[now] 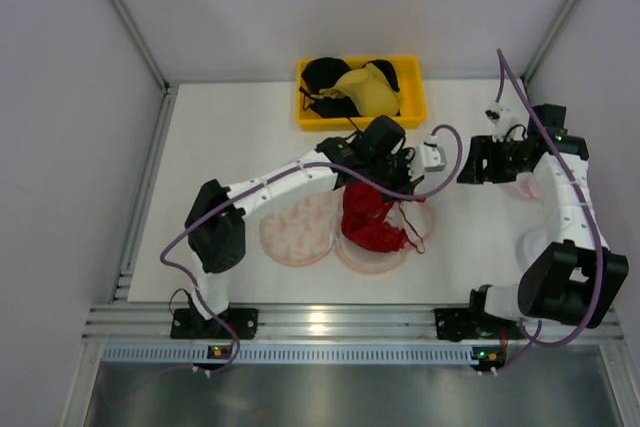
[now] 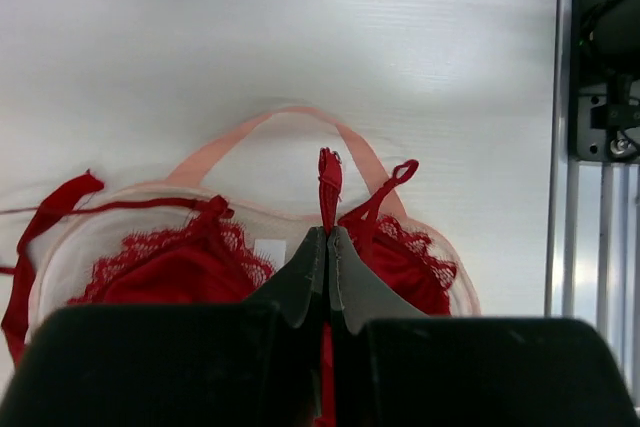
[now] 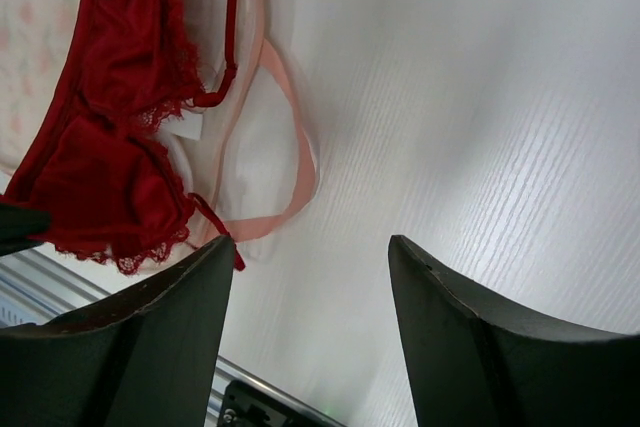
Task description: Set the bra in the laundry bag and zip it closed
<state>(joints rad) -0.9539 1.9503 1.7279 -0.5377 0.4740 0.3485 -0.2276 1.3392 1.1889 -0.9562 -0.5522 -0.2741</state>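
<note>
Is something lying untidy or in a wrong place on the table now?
Yes. The bra lies bunched across the open laundry bag, not tucked inside. Its thin straps trail over the bag's rim onto the table. The left gripper is shut on one strap.

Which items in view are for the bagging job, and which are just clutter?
Job:
- red bra
- laundry bag
- left end effector, shut on a bra strap

Lying about:
- yellow bin
- yellow bra
- black bras
</note>
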